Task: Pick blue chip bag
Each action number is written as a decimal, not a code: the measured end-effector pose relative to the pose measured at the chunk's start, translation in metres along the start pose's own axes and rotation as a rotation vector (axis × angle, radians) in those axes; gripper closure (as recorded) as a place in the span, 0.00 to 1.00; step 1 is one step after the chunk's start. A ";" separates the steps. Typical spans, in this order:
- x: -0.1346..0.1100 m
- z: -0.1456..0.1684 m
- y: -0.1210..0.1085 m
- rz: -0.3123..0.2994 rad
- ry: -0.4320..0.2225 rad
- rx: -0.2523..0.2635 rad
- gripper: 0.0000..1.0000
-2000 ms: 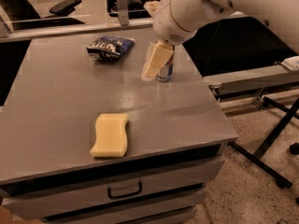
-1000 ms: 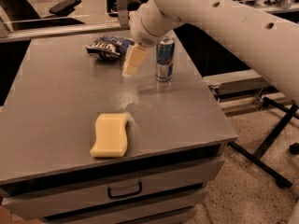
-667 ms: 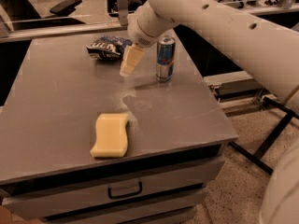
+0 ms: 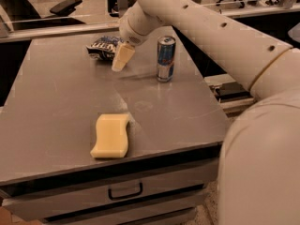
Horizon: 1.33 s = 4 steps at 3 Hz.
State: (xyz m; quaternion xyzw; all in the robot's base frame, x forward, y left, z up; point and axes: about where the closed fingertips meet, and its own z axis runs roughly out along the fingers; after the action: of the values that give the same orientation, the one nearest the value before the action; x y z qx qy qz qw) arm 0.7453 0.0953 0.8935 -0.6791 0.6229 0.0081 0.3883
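Camera view: one view, looking down across a grey surface [image 4: 61, 102] from its front edge
Surface: flat, matte grey top, faintly scuffed, with a dull sheen near the middle; a drawer front below it carries a dark loop handle [image 4: 125, 191]
Blue chip bag [image 4: 102, 47]: small dark blue foil packet, crinkled, with white lettering and silvery edges; it lies flat at the far side of the surface, left of the can
Tool [image 4: 117, 65]: pale cream, wedge-shaped, tapering downward to the left; it hangs just at the bag's near right edge, tip low over the surface; whether it is spread or pressed together cannot be told; it holds nothing that shows
Arm [image 4: 201, 22]: smooth off-white rounded shell with small dark holes; it reaches in from the right and fills the lower right corner
Can [image 4: 165, 59]: upright blue-and-silver metal cylinder, right of the tool and apart from it
Sponge [image 4: 111, 135]: soft yellow block with wavy sides, lying flat near the front edge, well apart from the bag
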 end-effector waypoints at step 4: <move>-0.014 0.008 -0.006 -0.039 -0.029 -0.058 1.00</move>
State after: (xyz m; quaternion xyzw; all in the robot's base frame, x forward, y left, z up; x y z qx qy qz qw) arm 0.7509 0.1110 0.8981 -0.7018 0.6035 0.0284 0.3775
